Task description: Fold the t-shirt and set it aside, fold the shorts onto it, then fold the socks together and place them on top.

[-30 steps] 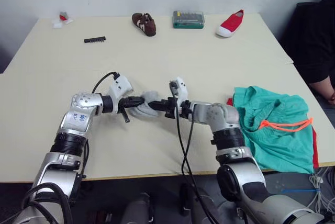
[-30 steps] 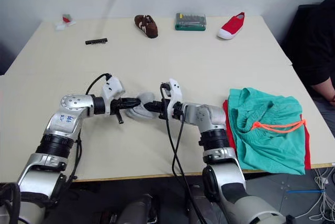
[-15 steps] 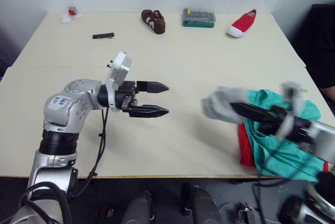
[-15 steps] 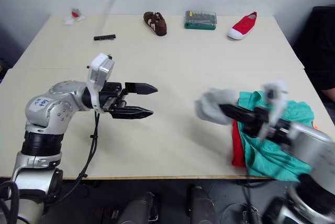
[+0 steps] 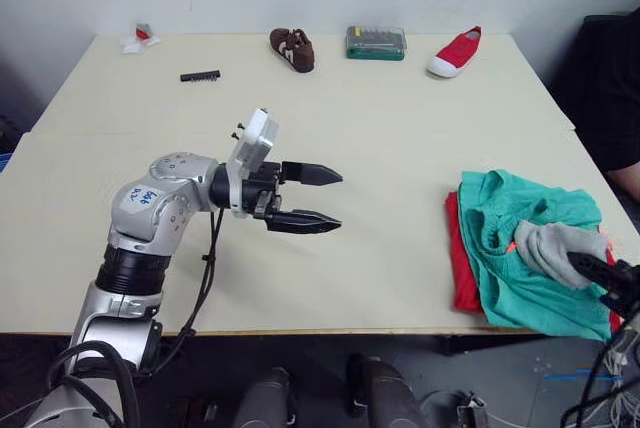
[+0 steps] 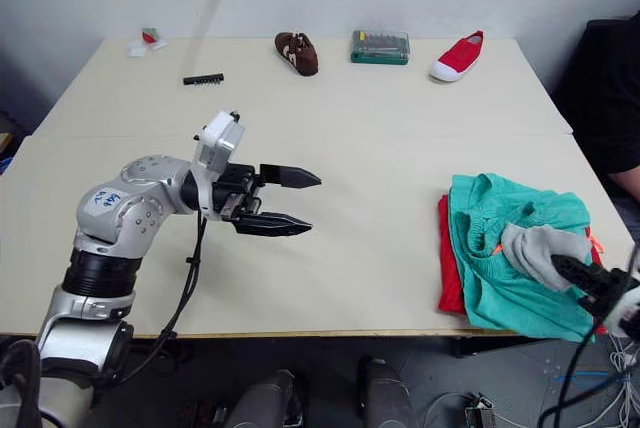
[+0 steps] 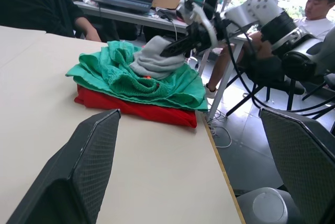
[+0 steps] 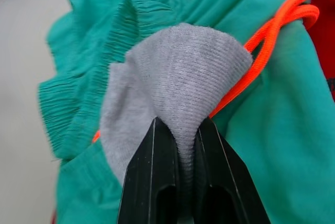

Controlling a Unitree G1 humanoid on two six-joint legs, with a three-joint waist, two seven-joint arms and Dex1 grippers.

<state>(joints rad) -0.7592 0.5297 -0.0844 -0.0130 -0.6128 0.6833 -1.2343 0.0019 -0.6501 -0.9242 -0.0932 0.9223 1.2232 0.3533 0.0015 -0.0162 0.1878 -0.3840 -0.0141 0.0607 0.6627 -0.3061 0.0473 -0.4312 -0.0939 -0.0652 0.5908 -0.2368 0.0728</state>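
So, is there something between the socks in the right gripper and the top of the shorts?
Nothing visible. The right gripper is shut on the socks, directly above the shorts stacked on the t-shirt.

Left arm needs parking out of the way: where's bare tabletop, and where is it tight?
Bare table runs between the open left gripper and the shorts over the t-shirt. The far edge is crowded: brown shoe, bit case, red shoe. The right gripper holds the socks there.

Left gripper [image 5: 318, 198] hangs wide open mid-table; right gripper [image 8: 178, 148] is pinched closed.
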